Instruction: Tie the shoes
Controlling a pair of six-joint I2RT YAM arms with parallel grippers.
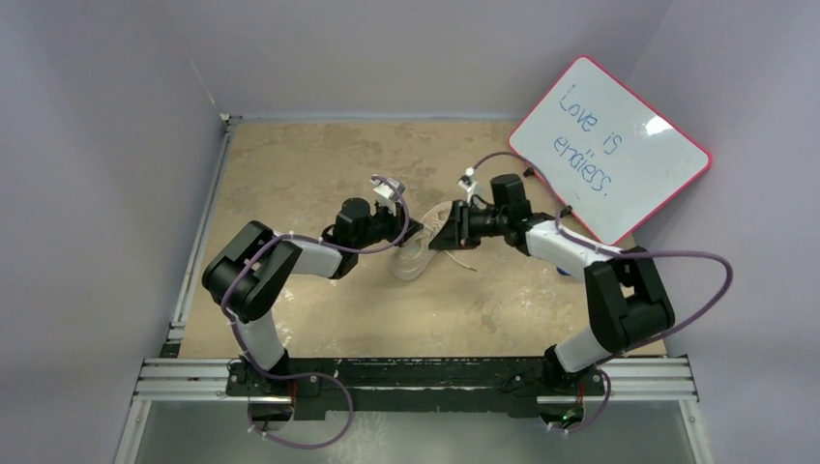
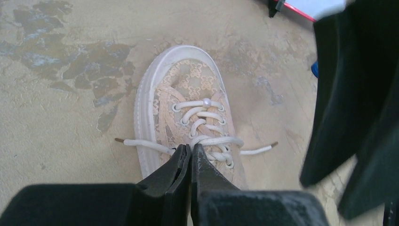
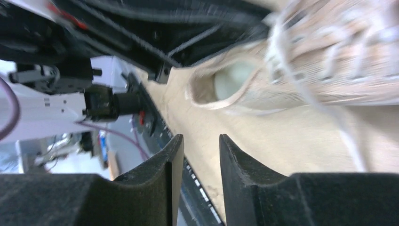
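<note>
A mottled tan tabletop holds a red-framed whiteboard right of the cream canvas low-top sneaker. The left gripper, fingers pressed together, touches the sneaker's cream laces. The right gripper hovers near the sneaker's opening, jaws parted.

Black-white arms, purple cables, black fingers; screws indistinct.
</note>
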